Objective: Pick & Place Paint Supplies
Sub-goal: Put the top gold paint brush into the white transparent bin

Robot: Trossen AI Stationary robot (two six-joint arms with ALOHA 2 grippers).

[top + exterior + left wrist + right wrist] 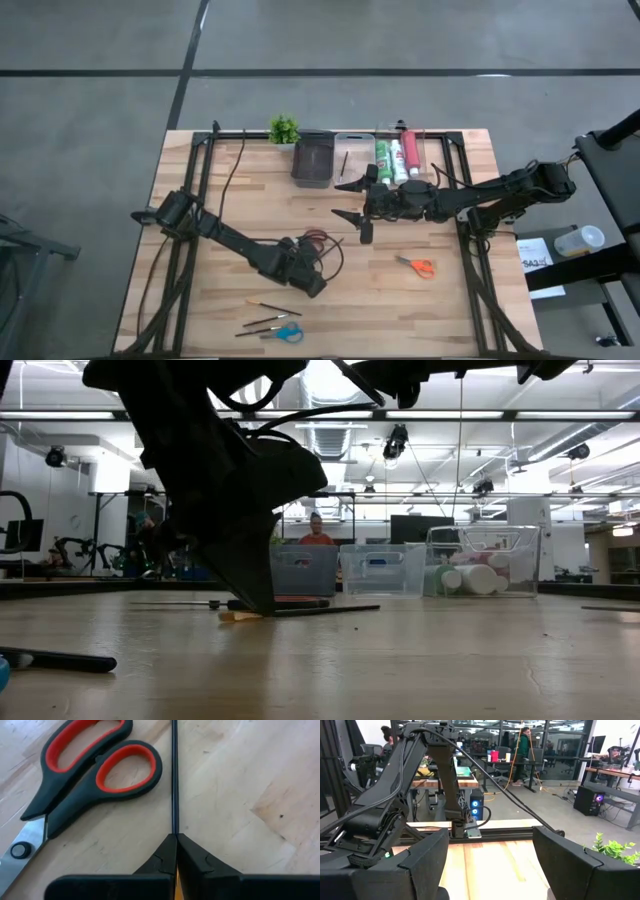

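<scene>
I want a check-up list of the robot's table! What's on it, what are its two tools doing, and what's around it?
Surface: pale wooden plank table, bare patches clean.
Job's things: red-handled black scissors beside a thin dark brush; orange-handled scissors; blue-handled scissors with more brushes; green, white and pinkish-red tubes in a clear bin.
Clutter: small green potted plant; dark grey bin.
Tools: left tool shut on the thin dark brush, low at the table; right tool open, raised near the bins.
Cables: black cable across the table's left side.
Surroundings: grey floor; people at desks behind.
</scene>
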